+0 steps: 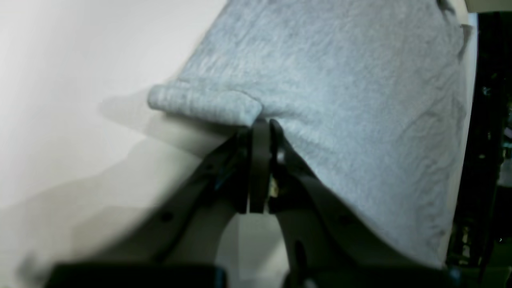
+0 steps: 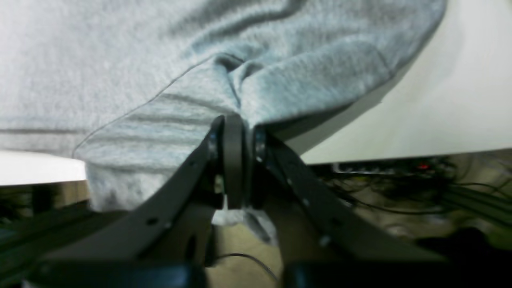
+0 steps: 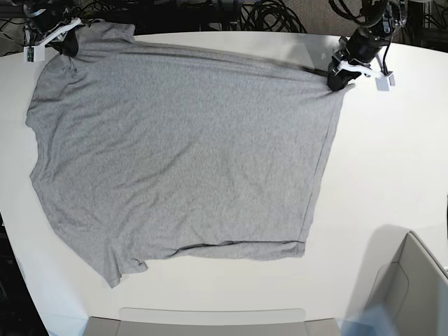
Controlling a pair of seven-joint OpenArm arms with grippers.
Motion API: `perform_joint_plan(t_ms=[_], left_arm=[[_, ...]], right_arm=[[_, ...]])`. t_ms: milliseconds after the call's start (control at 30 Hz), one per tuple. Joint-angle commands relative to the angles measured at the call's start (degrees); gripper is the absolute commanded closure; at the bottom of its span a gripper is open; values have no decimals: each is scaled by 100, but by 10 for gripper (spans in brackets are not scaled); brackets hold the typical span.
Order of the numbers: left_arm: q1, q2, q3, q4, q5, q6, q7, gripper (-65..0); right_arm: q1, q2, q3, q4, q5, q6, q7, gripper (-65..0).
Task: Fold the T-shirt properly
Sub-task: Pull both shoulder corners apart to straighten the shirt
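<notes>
Base view shows the T-shirt (image 3: 182,154) spread plain side up across the white tabletop (image 3: 392,161), stretched between the two arms. Left end effector (image 3: 339,78) pinches one far corner of the cloth; in its wrist view the jaws are closed tight on a rolled bit of hem, with the grey fabric (image 1: 340,100) running away ahead of the left end effector (image 1: 262,124). Right end effector (image 3: 66,38) clamps the opposite far corner near the tabletop edge; its wrist view shows the right end effector (image 2: 234,122) gripping bunched, creased cloth, which fans out beyond it.
</notes>
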Motion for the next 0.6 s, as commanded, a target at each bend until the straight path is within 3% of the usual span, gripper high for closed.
perform_joint_plan(t_ms=[0, 233, 467, 567], left_arm=[[183, -65, -87, 270, -10, -14, -216, 0], [534, -56, -96, 700, -10, 30, -251, 0], [16, -56, -34, 656, 34, 65, -198, 0], [-213, -56, -25, 656, 34, 539, 21, 0]], right_arm=[[-79, 55, 84, 230, -26, 60, 132, 0], [-70, -7, 84, 801, -474, 60, 132, 0], [291, 20, 58, 836, -905, 60, 132, 0], [598, 20, 40, 836, -1345, 60, 132, 0]])
